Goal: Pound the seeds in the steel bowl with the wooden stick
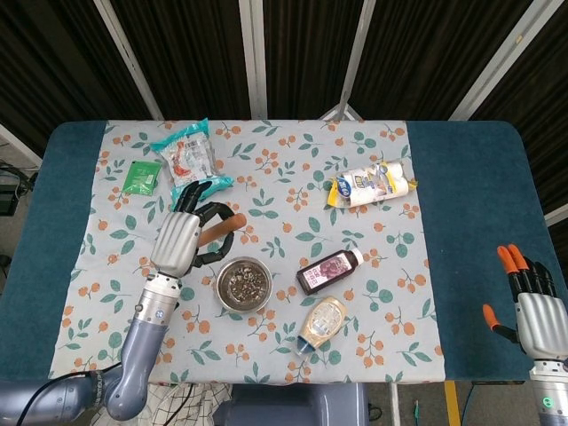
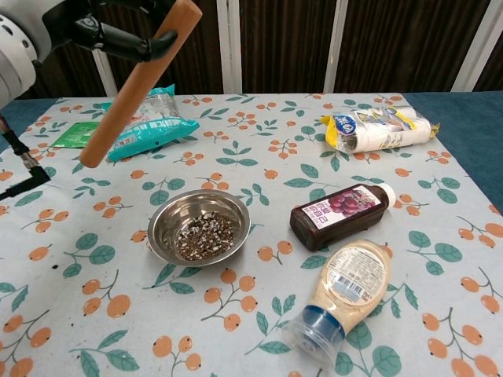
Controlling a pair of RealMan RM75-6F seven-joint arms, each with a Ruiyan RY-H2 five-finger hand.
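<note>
A steel bowl with dark and pale seeds sits on the floral cloth near the front middle. My left hand grips a wooden stick, raised well above the table. In the chest view the stick slants down to the left, its lower end up and left of the bowl. My right hand hangs at the far right off the cloth, fingers apart, holding nothing; the chest view does not show it.
A dark grape juice bottle and a mayonnaise bottle lie right of the bowl. A teal snack bag and a green packet lie at the back left, a white and yellow pack at the back right.
</note>
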